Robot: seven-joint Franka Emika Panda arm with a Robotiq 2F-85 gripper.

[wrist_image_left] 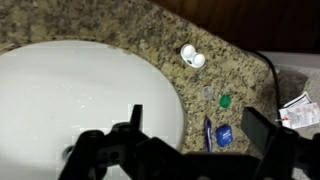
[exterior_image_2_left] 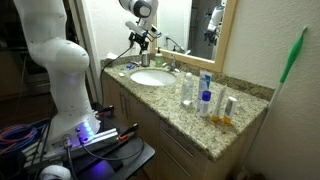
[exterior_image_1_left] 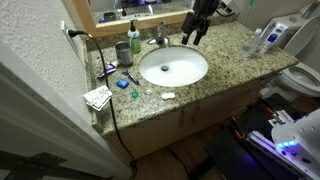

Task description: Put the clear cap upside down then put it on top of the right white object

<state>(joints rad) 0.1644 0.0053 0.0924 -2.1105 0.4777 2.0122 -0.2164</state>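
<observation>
You are viewing the scene through the wrist view, where the pincer is filling the bottom edge. Its jaws are standing wide apart and are gripping nothing. In both exterior views the arm is holding it above the back of the sink, near the faucet and clear of every item.

Directly below and beyond the jaws, the white sink basin is occupying most of the frame.

Beside the basin, on the speckled tabletop, a blue piece is lying next to a blue toothbrush. A crumpled white paper with dark print is sitting toward the edge of the frame. A small green piece is lying a little farther out.

Farthest away, the right white object is lying flat on the tabletop just beside the basin's front rim, well apart from the pincer. In an exterior view it is resting between the basin and the tabletop's front edge.

The clear cap is lying on the tabletop just beside the small green piece.
</observation>
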